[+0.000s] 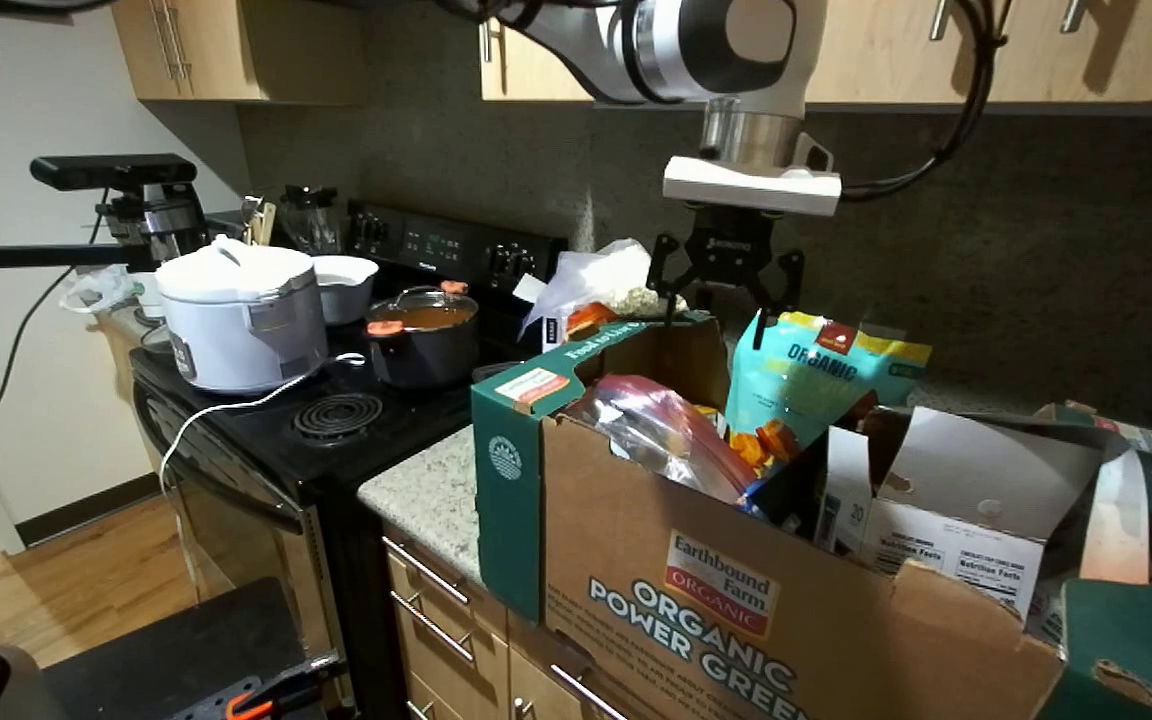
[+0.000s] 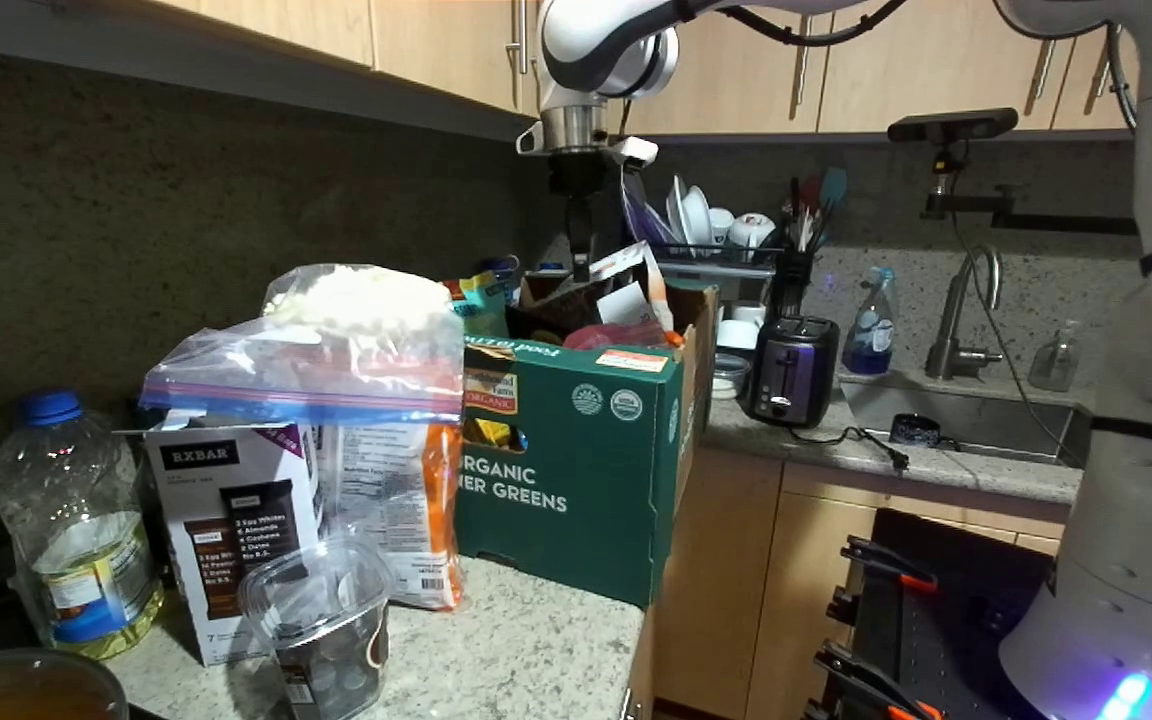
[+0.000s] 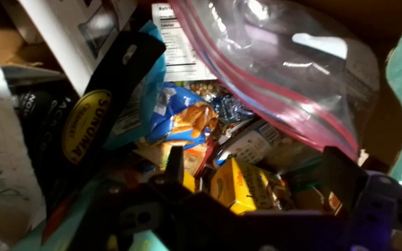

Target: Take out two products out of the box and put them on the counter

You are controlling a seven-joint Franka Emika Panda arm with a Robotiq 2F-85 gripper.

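Observation:
The brown box [image 1: 836, 610], printed "ORGANIC POWER GREENS", stands on the speckled counter [image 1: 426, 495], filled with packaged products. My gripper [image 1: 715, 320] points down over it in both exterior views, open, with its fingertips around rim height. One finger overlaps the top of a teal pouch [image 1: 796, 375] in an exterior view; contact cannot be told. In the wrist view a yellow carton [image 3: 232, 188] lies below, in the gap between the open fingers. Around it are a blue snack bag [image 3: 162, 115], a clear zip bag [image 3: 277, 62] and a black Sonoma pack [image 3: 89, 122]. Deeper products are partly hidden.
Beside the box on the counter stand an RXBAR carton [image 2: 226, 540], a white-and-orange pack [image 2: 441, 510] under a filled zip bag [image 2: 356, 320], a clear tub [image 2: 321, 620] and an oil bottle [image 2: 86, 560]. A rice cooker [image 1: 241, 330] and pot [image 1: 424, 345] occupy the stove.

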